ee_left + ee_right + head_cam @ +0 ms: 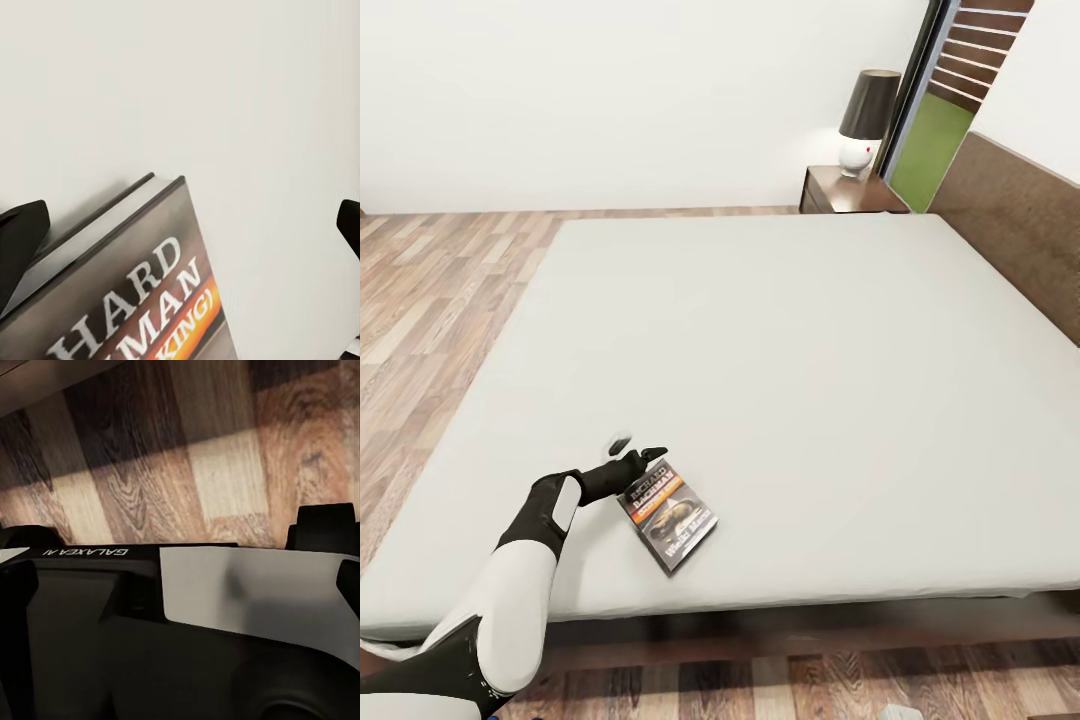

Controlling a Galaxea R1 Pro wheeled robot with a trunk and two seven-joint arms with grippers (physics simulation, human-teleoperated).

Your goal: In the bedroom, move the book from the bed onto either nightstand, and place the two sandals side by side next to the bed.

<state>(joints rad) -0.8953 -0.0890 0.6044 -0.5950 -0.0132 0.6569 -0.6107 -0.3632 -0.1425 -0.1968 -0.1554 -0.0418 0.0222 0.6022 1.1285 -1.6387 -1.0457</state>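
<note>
Grey mattress, dark paperback, left gripper (pixel 637 446) parked right at the book's (pixel 668 514) far corner with its fingers spread wide.

Pretty simple scene: the book is laid flat, cover up, near the front-left edge of the bed (pixel 780 350), a bit askew, and it's not being gripped by anything. From the left wrist view the book (pixel 127 292) is seen between the two dark fingertips (pixel 19 240), which are held well apart, with the pale mattress beyond. A nightstand (pixel 850 190) with a black-shaded lamp (pixel 866 120) on it is seen at the far right, by the headboard (pixel 1015 225). The right gripper's state can't be told; in the right wrist view, wood floor (pixel 187 457) and the robot's own white-and-black body (pixel 247 592) are seen.
</note>
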